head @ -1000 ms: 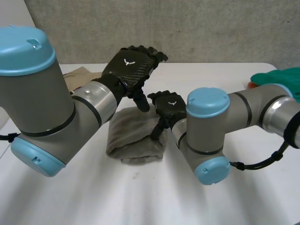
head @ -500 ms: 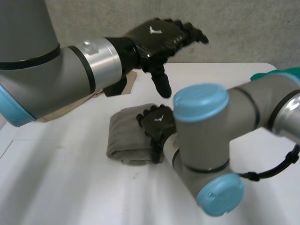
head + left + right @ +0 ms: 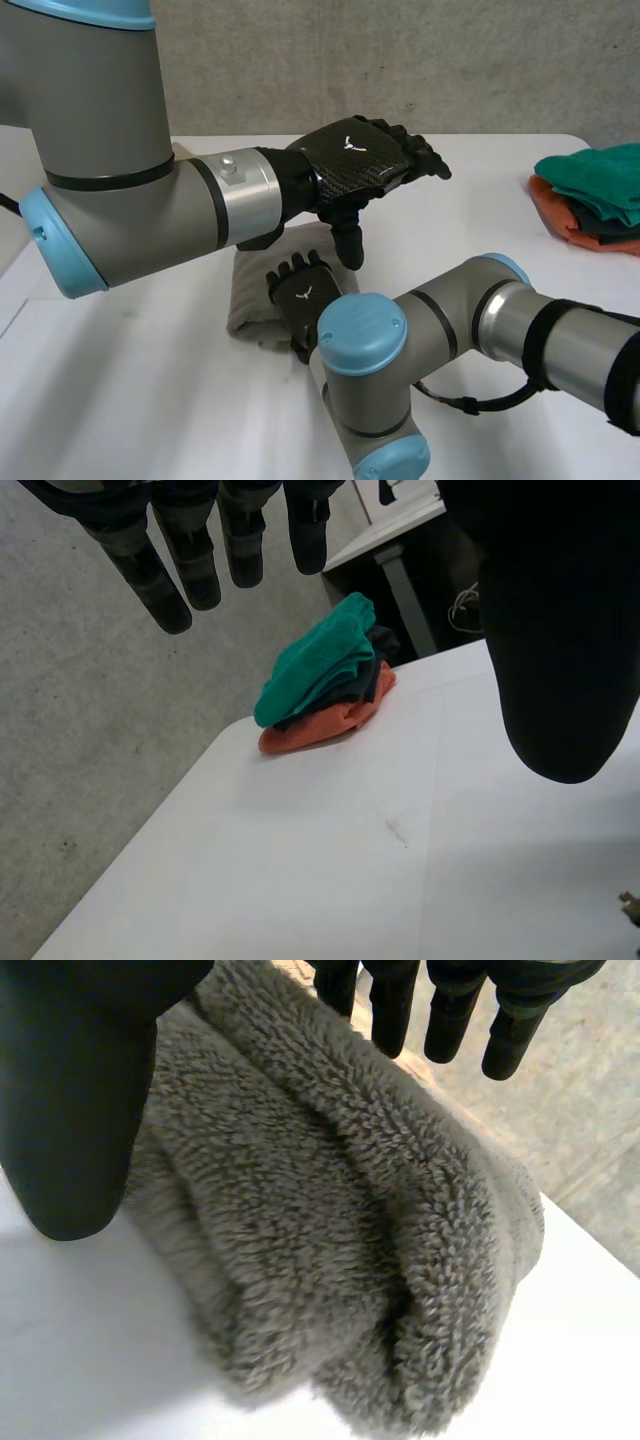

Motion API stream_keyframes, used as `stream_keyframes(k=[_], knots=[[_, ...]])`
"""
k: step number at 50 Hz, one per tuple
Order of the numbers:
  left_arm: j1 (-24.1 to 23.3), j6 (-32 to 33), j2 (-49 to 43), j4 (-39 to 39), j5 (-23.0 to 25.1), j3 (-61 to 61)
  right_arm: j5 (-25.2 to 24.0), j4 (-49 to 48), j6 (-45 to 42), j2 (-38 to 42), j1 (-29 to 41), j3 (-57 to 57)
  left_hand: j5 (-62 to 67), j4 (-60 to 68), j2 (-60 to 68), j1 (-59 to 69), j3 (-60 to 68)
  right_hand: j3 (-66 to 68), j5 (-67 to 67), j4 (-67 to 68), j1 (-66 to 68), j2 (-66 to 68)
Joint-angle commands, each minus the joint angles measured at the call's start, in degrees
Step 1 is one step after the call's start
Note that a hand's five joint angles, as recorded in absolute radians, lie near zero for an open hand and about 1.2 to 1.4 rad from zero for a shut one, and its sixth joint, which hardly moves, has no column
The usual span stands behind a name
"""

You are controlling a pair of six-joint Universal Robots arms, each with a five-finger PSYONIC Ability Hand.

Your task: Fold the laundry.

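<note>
Item 1, towel [image 3: 252, 292]: we log one grey, fleecy towel, folded into a thick bundle, lying on the table [image 3: 150, 400] between the two arms, nearer the middle than the edges. In the right wrist view the towel [image 3: 350, 1240] shows stacked layers with a rounded fold along one side.

Item 2, right hand [image 3: 300, 292]: we place it over the near right part of the towel, palm down. In its own wrist view the right hand [image 3: 80, 1090] has straight fingers [image 3: 390, 1010] spread above the far side of the bundle and the thumb down beside the near side. Nothing is gripped. We cannot tell whether the palm touches the pile.

Item 3, left hand [image 3: 355, 160]: raised in the air above the far edge of the towel, clear of it. In the left wrist view the left hand [image 3: 560, 630] has fingers [image 3: 170, 580] straight and the thumb well apart from them. It holds nothing.

Item 4, pile [image 3: 595, 195]: clothes stacked at the table's right edge, well apart from the towel, green on top, a dark layer, orange beneath. The left wrist view shows the pile [image 3: 320, 685] on the bare white table [image 3: 300, 860].

Item 5, wall [image 3: 400, 60]: grey, rough, behind the table.
</note>
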Motion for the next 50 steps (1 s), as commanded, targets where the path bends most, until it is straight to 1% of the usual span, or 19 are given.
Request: stream_keyframes(k=[1, 8, 12, 13, 15, 16, 21, 27, 34, 35, 38, 39, 43, 48, 50], knots=[[0.15, -0.97, 0.07, 0.59, 0.16, -0.08, 0.72, -3.89, -1.50, 1.65, -0.56, -1.86, -2.88, -1.38, -1.86, -0.82, -1.99, -1.89, -2.71, -1.87, -2.69, -1.94], [0.33, -1.94, 0.42, 0.67, 0.25, -0.16, 0.80, -4.68, -2.73, 4.11, -1.61, -5.29, -2.88, -1.38, -1.86, -0.82, -1.99, -1.89, -2.71, -1.87, -2.69, -1.94], [0.42, -2.65, 0.86, 0.67, 0.33, -0.25, 0.54, -4.68, -3.52, 5.43, -2.14, -7.22, -2.88, -1.38, -1.86, -0.82, -1.99, 10.02, 9.21, 10.04, 9.23, 9.97], [0.51, -2.91, 1.04, 0.67, 0.42, -0.43, 0.37, -4.68, -3.70, 5.87, -2.40, -7.75, -2.88, -1.38, -1.86, -0.82, -1.99, 23.54, 22.73, 23.57, 22.75, 23.49], [0.59, -3.09, 1.30, 0.67, 0.51, -0.60, 0.10, -4.77, -3.70, 6.22, -2.76, -8.19, -2.88, -1.38, -1.86, -0.82, -1.99, 43.42, 42.60, 43.44, 42.63, 43.37], [0.77, -3.26, 1.48, 0.67, 0.68, -0.69, -0.34, -4.68, -3.70, 6.40, -3.19, -8.63, -2.88, -1.38, -1.86, -0.82, -1.99, 67.86, 67.05, 67.89, 67.07, 67.81], [1.30, -3.61, 2.27, 0.85, 1.21, -0.95, -2.10, -4.51, -2.74, 5.61, -4.69, -8.46, -2.88, -1.38, -1.86, -0.82, -1.99, 68.11, 67.29, 68.13, 67.31, 68.06], [2.35, -4.23, 4.11, 0.85, 1.30, -1.13, -2.01, -4.24, 0.08, 1.66, -7.67, -5.92, -2.88, -1.38, -1.86, -0.82, -1.99, 68.11, 67.29, 68.13, 67.31, 68.06], [4.02, -6.07, 7.98, 1.29, 1.30, -1.66, -3.32, -4.68, 0.25, -6.68, -15.14, -0.03, -2.88, -1.38, -1.86, -0.82, -1.99, 68.11, 67.29, 68.13, 67.31, 68.06], [4.37, -6.77, 8.85, 1.72, 1.30, -1.83, -4.29, -5.12, 0.17, -8.26, -17.15, 0.76, -2.88, -1.38, -1.86, -0.82, -1.99, 68.11, 67.29, 68.13, 67.31, 68.06], [4.64, -8.18, 9.74, 2.69, 1.04, -1.92, -6.31, -6.44, 0.25, -10.20, -20.15, 1.12, -2.88, -1.38, -1.86, -0.82, -1.99, 68.11, 67.29, 68.13, 67.31, 68.06], [4.64, -9.05, 10.17, 3.48, 0.95, -1.92, -7.71, -7.75, 0.34, -11.08, -22.16, 0.69, -2.88, -1.38, -1.86, -0.82, -1.99, 68.11, 67.29, 68.13, 67.31, 68.06], [4.64, -11.16, 10.71, 5.68, 0.60, -1.75, -9.74, -10.56, 0.60, -12.49, -27.08, -2.55, -2.88, -1.38, -1.86, -0.82, -1.99, 68.11, 67.29, 68.13, 67.31, 68.06], [4.38, -13.02, 11.23, 7.18, -0.10, -2.01, -10.36, -11.71, 2.01, -13.55, -33.95, -9.67, -2.88, -1.38, -1.86, -0.82, -1.99, 68.11, 67.29, 68.13, 67.31, 68.06], [4.20, -13.28, 11.32, 7.53, -0.46, -2.18, -10.80, -11.28, 3.76, -13.72, -38.51, -14.07, -2.88, -1.38, -1.86, -0.82, -1.99, 68.11, 67.29, 68.13, 67.31, 68.06]])
